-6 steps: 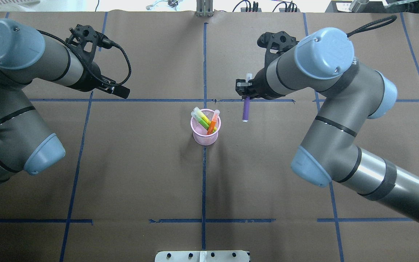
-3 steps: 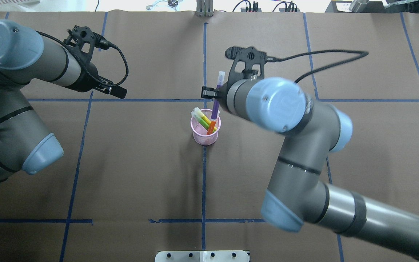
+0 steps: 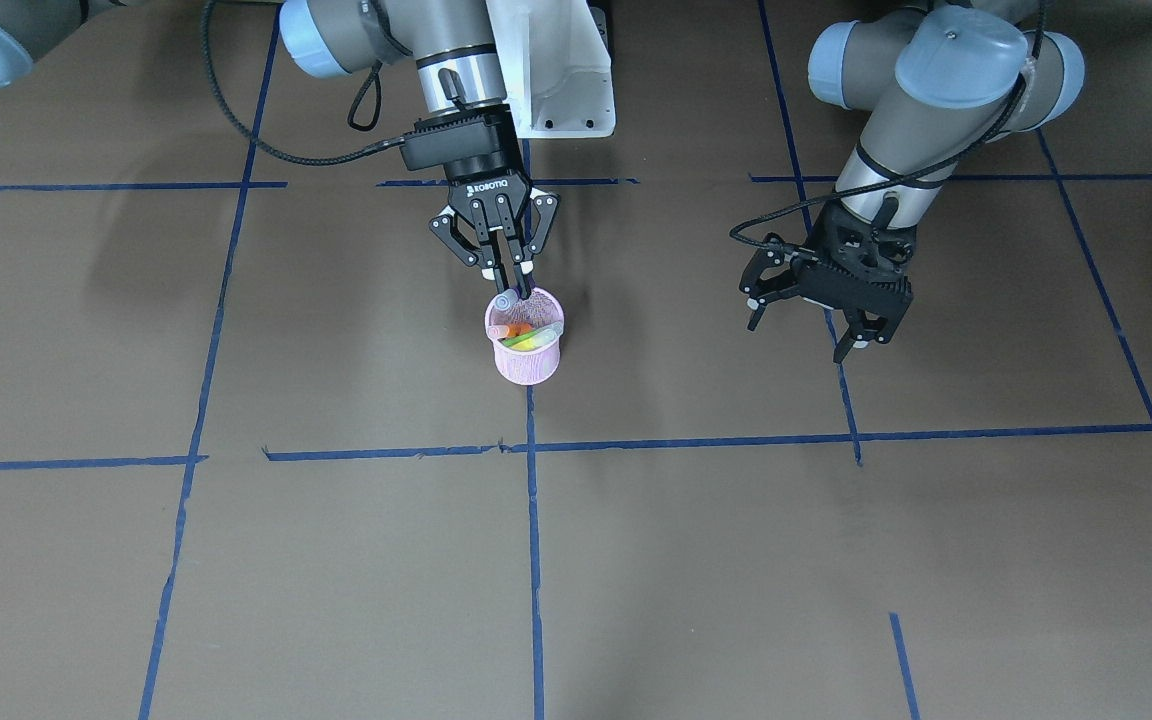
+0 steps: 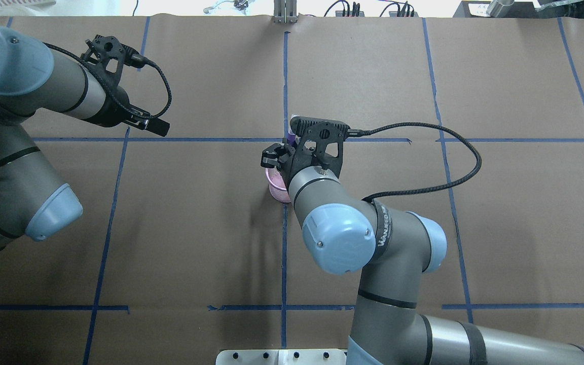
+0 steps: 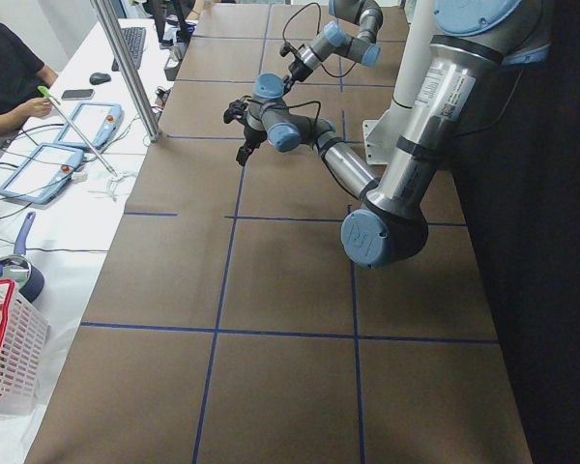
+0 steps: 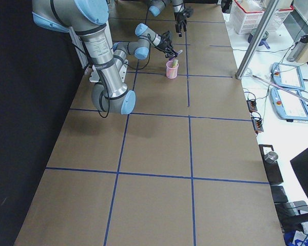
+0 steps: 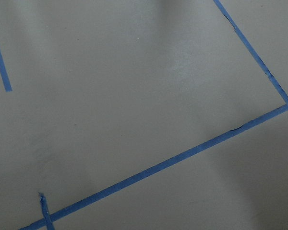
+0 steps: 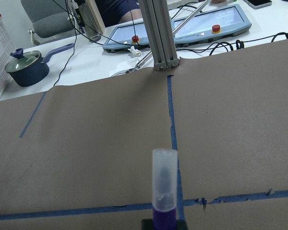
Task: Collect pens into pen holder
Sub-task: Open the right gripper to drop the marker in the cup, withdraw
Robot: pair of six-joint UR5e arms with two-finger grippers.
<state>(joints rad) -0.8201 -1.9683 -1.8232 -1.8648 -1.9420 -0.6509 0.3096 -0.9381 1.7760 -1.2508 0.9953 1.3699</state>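
Brown paper with a grid of blue tape covers the table (image 3: 696, 560), and the pink pen holder (image 3: 528, 365) stands at its middle, on a tape line. Three pens (image 3: 526, 335), orange, green and yellow, already lean inside it.

In the front-facing view the right jaws hang at 12 o'clock of the holder, just over its rim. They are clamped on the purple pen (image 8: 164, 191), whose pale cap sticks up beyond them. Whether its lower end has passed the rim is hidden.

The left jaws wait at 3 o'clock, well apart from the holder, spread and empty.

This looks like the last pen going in. The next move likely calls for a short descent clear of the leaning pens, then letting go.
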